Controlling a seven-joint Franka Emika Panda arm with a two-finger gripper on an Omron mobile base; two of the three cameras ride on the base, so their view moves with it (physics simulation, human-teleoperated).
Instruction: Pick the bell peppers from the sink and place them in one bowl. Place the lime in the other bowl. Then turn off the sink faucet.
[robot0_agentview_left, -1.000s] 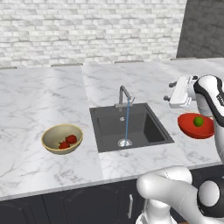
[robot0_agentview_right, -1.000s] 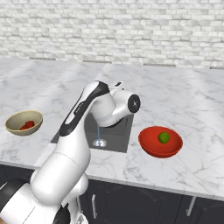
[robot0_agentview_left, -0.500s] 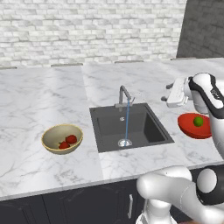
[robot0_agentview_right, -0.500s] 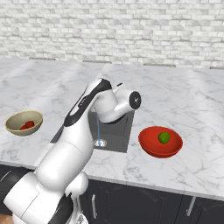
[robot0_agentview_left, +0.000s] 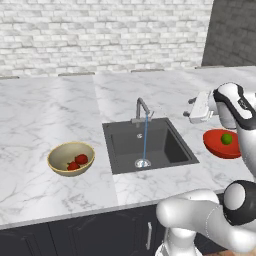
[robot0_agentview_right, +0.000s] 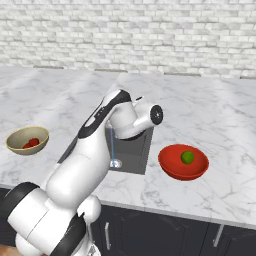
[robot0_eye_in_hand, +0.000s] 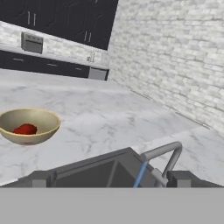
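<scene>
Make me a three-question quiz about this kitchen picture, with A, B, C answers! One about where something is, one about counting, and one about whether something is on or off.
1. Where is the lime?
A. In the red bowl
B. In the sink
C. On the bare counter

2. How many red peppers are in the tan bowl?
A. None
B. Two
C. Four

3. What is the faucet doing?
A. It is turned off
B. It is broken off
C. It is running water

Answers:
1. A, the green lime sits inside the red bowl to the right of the sink.
2. B, two red lumps lie together in the tan bowl in the left base view.
3. C, a thin blue stream falls from the spout to the drain.
</scene>
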